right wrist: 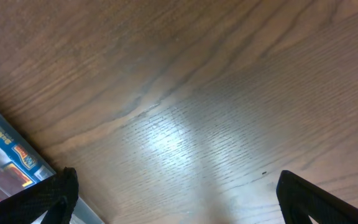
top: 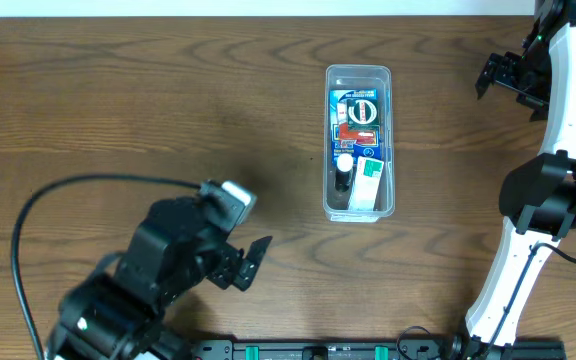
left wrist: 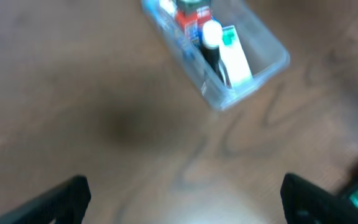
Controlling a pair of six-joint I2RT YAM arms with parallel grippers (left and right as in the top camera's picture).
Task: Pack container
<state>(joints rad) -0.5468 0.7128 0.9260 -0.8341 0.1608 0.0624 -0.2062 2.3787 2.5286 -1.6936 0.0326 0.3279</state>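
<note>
Clear bin: the container [top: 359,69] [left wrist: 263,50], one in number, stands on the wooden table [top: 118,100]. Its long axis runs from the arms' bases straight away.
Contents: four items counted inside. A blue pack [top: 356,105] lies at the container's far end, with a red pack [top: 356,133] next to it. A white-capped dark bottle [top: 343,170] and a white-and-green box [top: 370,180] lie side by side at the near end.
Left arm: the left gripper [top: 251,262] [left wrist: 185,205] hangs off the container's near left corner, apart from it. Its fingers are spread wide with nothing between them. In its wrist view the container lies ahead and a little right of the fingers' midline.
Right arm: the right gripper [top: 496,78] [right wrist: 179,199] hangs out to the right of the container's far end, well apart. Its fingers are also spread wide and empty. Blue print shows at the lower left edge of its wrist view, so the container lies off to that side.
Nearer arm: by appearance the left, though the margin is slight.
Key relation: neither pair of fingers straddles the container, so any reach has to travel inward toward one of its long sides.
Stage: probably late, since both grippers are empty and no loose item shows outside the container.
</note>
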